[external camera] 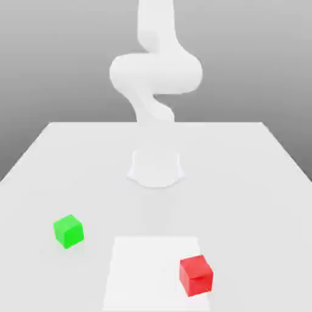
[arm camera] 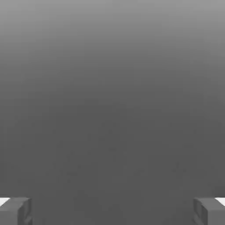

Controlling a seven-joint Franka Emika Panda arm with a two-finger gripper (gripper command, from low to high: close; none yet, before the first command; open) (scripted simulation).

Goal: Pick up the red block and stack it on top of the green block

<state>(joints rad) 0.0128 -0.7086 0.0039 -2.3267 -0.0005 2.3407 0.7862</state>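
The red block [external camera: 196, 275] sits on the table near the front, toward the exterior view's right, on the edge of a brighter white patch [external camera: 152, 268]. The green block [external camera: 68, 231] rests on the table toward the exterior view's left, well apart from the red one. In the hand view my gripper [arm camera: 112, 213] is open: its two grey fingertips [arm camera: 15, 211] stand far apart with nothing between them, facing a plain grey background. Neither block is near the fingers.
The white arm [external camera: 155, 73] rises from its round base [external camera: 155, 167] at the table's middle and bends upward out of the picture. The pale table [external camera: 244, 183] stretches wide around both blocks.
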